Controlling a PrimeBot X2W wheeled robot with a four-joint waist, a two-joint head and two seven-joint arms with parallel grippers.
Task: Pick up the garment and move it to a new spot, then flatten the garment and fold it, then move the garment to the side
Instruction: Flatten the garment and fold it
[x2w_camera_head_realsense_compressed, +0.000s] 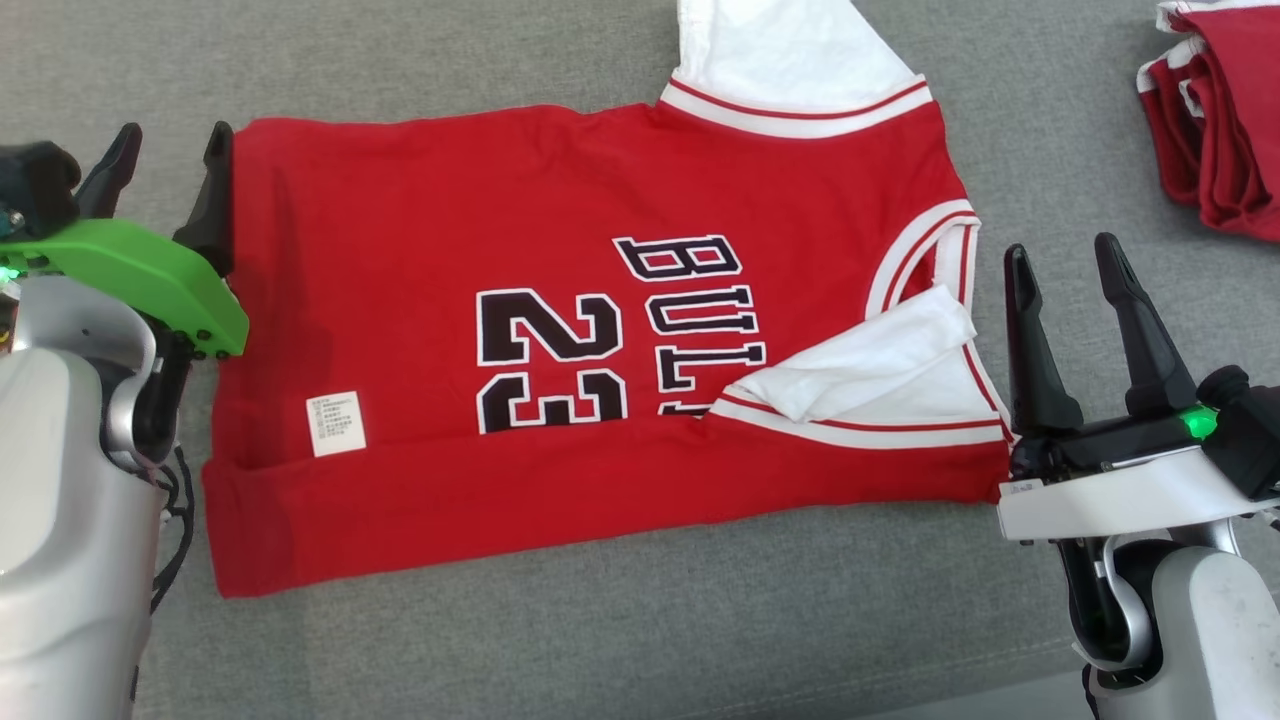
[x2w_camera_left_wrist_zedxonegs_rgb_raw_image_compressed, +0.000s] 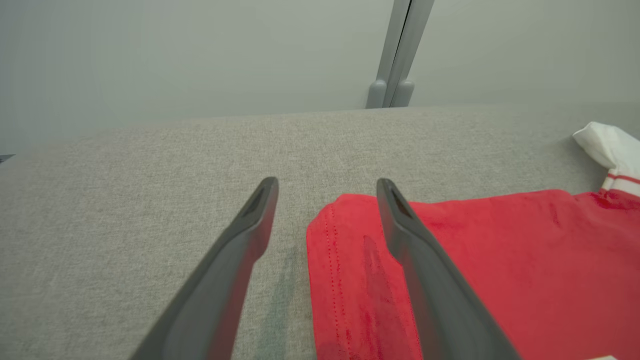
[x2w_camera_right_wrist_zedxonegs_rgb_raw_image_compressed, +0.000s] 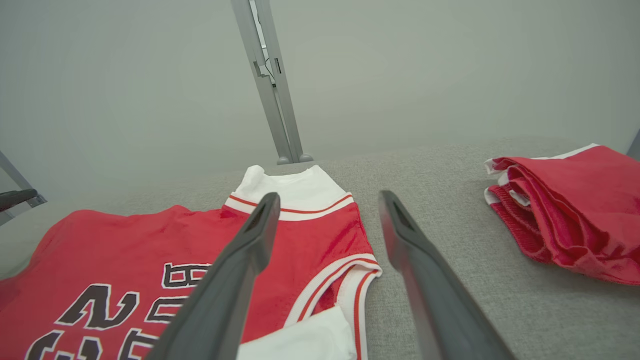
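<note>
A grey cloth-covered table (x2w_camera_head_realsense_compressed: 640, 650) fills the head view; a red jersey (x2w_camera_head_realsense_compressed: 400, 300) lies flat across its middle, neck toward the robot's right, its near long edge folded up over itself; the fold hides the bottom of the number 23 and the end of the black lettering, which reads only "BUL"; the far white sleeve (x2w_camera_head_realsense_compressed: 780, 50) is cut off by the top edge. A pile of red clothes (x2w_camera_head_realsense_compressed: 1220, 130) sits well apart at the far right, cut off there; the right wrist view shows more of the pile (x2w_camera_right_wrist_zedxonegs_rgb_raw_image_compressed: 575, 210). The left gripper (x2w_camera_head_realsense_compressed: 172, 150) is spread wide at the jersey's hem; in its wrist view one finger (x2w_camera_left_wrist_zedxonegs_rgb_raw_image_compressed: 425, 260) hangs over the red corner (x2w_camera_left_wrist_zedxonegs_rgb_raw_image_compressed: 500, 260); contact cannot be told. The right gripper (x2w_camera_head_realsense_compressed: 1062, 255) is parted and empty just beside the collar. A small white label (x2w_camera_head_realsense_compressed: 336, 424) shows near the hem, its print unreadable.
</note>
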